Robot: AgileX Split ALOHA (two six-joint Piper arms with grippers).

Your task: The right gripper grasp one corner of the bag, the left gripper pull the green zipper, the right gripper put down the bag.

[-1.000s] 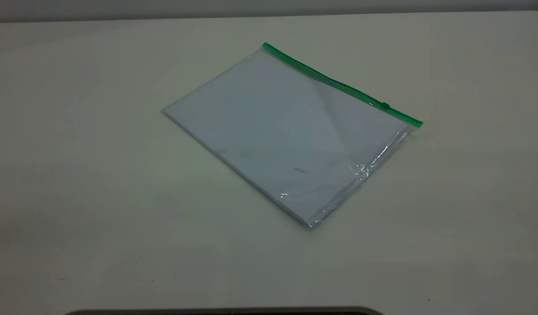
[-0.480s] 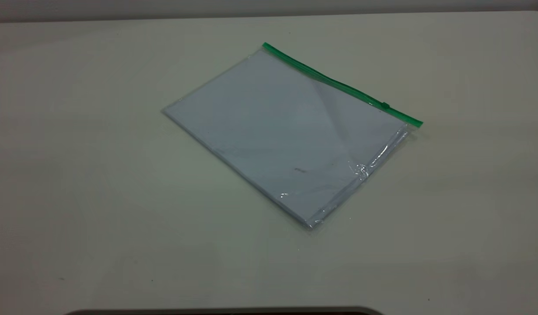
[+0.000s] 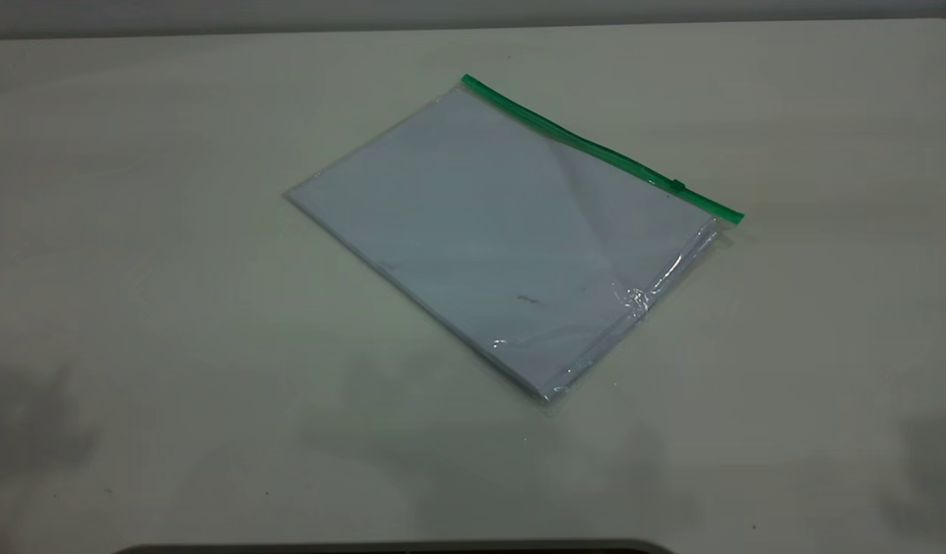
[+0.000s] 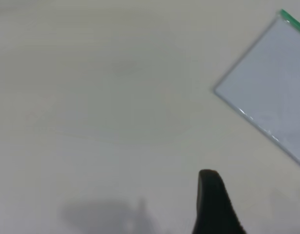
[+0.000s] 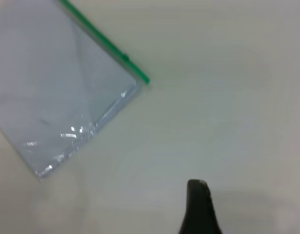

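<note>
Both my grippers hung over bare table (image 3: 172,308), well apart from the bag (image 3: 488,238). Of the left gripper (image 4: 215,204) and the right gripper (image 5: 198,207) one finger each showed, but both were open. Mid-table the bag lay flat, untouched. It looked light, limp and slick; the far-right corner by the green zipper (image 3: 596,150) seemed the best hold.
</note>
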